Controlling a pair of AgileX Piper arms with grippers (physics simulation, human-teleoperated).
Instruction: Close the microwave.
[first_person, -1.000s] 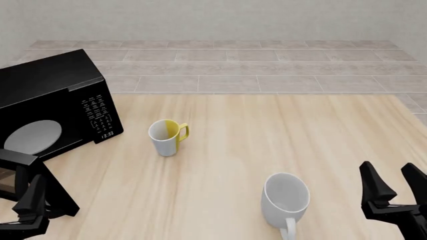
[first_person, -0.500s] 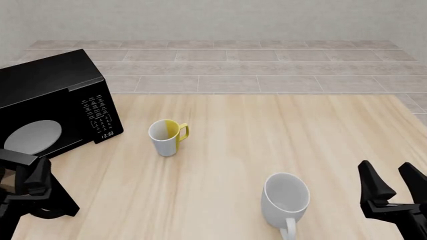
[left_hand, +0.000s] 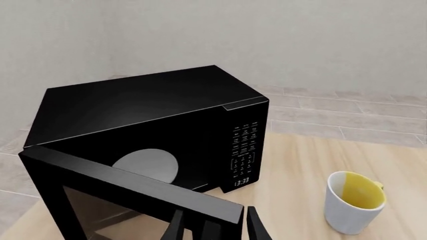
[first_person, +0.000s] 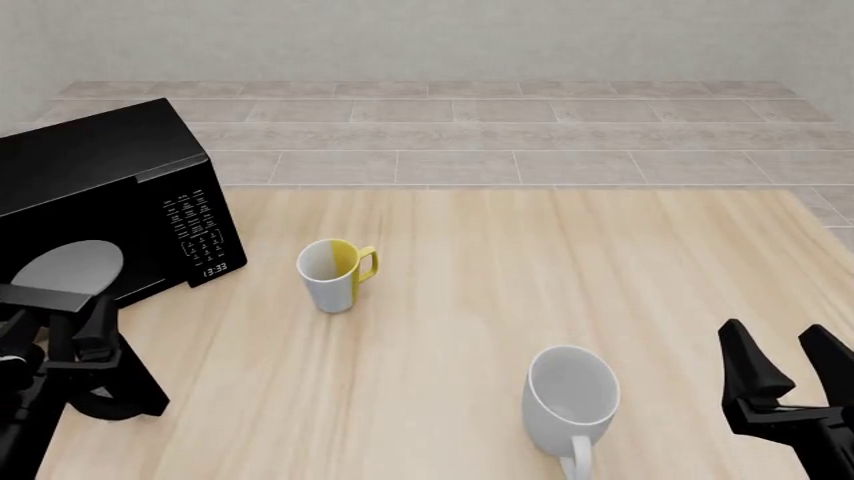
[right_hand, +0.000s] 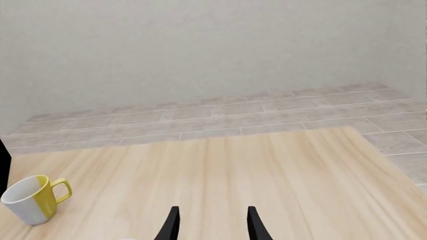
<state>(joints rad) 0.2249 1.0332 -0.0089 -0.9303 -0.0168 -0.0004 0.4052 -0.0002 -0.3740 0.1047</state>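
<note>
Both pairs of jaws stand apart with nothing between them. On the far left of the table (first_person: 534, 260) sits the microwave (first_person: 114, 190), its door (left_hand: 133, 192) swung open and the round plate (left_hand: 147, 167) showing inside. At the door's free edge is the left gripper (left_hand: 215, 225). Just right of the keypad stands a yellow and white mug (first_person: 331, 274); a white mug (first_person: 571, 405) stands nearer, beside the right gripper (first_person: 790, 375).

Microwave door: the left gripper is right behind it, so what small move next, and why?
Probably push the left gripper forward against the door, swinging it toward the microwave. The door stands ajar, the plate still shows, and the open fingers sit at its free edge.
</note>
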